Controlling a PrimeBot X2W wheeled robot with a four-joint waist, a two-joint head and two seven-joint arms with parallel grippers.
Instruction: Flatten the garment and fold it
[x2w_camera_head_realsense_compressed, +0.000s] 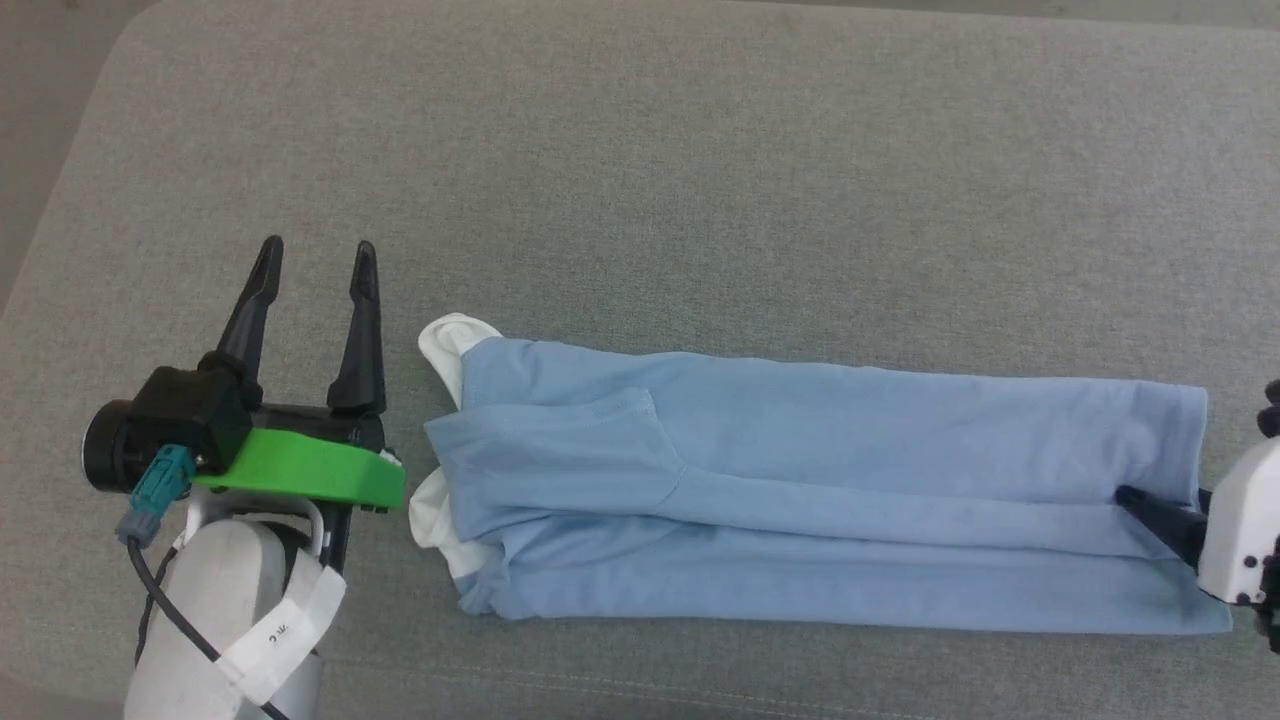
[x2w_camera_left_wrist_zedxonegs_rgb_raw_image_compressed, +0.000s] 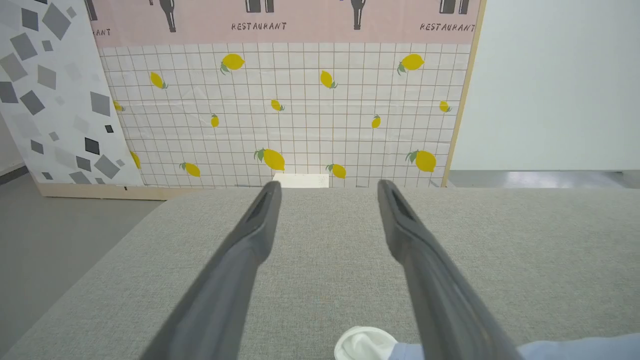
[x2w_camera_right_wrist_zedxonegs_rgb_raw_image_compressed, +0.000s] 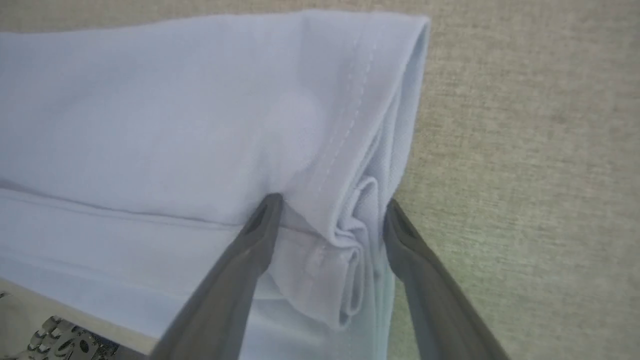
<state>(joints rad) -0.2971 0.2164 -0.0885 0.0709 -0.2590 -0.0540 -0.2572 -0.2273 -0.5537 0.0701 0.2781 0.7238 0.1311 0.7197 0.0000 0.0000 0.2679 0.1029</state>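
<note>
Garment (x2w_camera_head_realsense_compressed: 800, 480) looks thin, light and limp. It's folded lengthwise into a long strip across the grey cushion (x2w_camera_head_realsense_compressed: 700, 150), with the white collar (x2w_camera_head_realsense_compressed: 455, 340) at the left-arm end and the hem (x2w_camera_right_wrist_zedxonegs_rgb_raw_image_compressed: 350, 115) at the right, so expect sag and sliding layers if you lift from one point. Grab the stacked hem edge and pinch every layer: the right gripper (x2w_camera_right_wrist_zedxonegs_rgb_raw_image_compressed: 332, 200) is there with jaws apart, straddling that edge, one finger over the cloth and one just outside it, nothing clamped. The left gripper (x2w_camera_head_realsense_compressed: 318, 243) is also spread wide, over bare cushion just beside the collar, not touching it.
</note>
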